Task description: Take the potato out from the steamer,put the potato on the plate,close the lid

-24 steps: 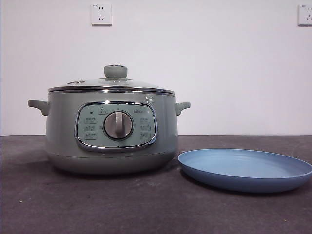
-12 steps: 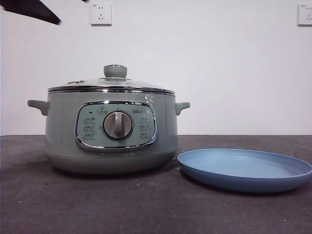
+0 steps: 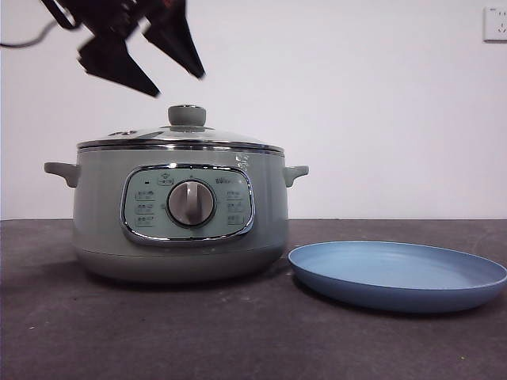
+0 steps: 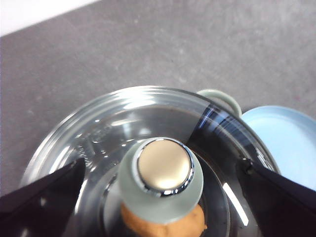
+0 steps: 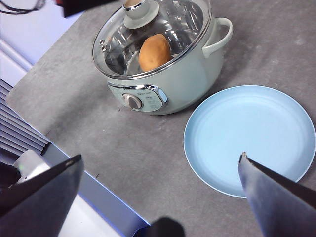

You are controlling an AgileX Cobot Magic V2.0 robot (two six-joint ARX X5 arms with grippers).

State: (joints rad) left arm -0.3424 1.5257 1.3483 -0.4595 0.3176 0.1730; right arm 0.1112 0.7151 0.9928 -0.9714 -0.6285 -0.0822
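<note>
So my left pincer [image 3: 176, 85] has just dropped into the upper left of the front frame. A second ago there was nothing up there, half a second ago only a black tip in the corner, and now both jaws hang wide apart and empty just above the lid [image 3: 181, 136], slightly left of its knob [image 3: 188, 115]. From my left wrist camera the knob [image 4: 162, 178] sits low in the middle with a jaw on each side, so I'm lined up nicely.

Moving right: the steamer [image 3: 179, 212] fills the left-centre of the front frame and hasn't budged, lid still seated on the rim. The potato [image 5: 153, 51] is inside, visible through the glass at the top of the right wrist frame, and peeking orange under the knob in my left wrist one [image 4: 163, 223].

Further right, the plate [image 3: 398, 275] lies bare at the lower right, just beside the steamer.

My right pincer [image 5: 158, 177] waits up high over the plate, jaws spread, nothing held.

What it means, I reckon: I'm only starting. Next is coming down on the knob and lifting the lid off.
</note>
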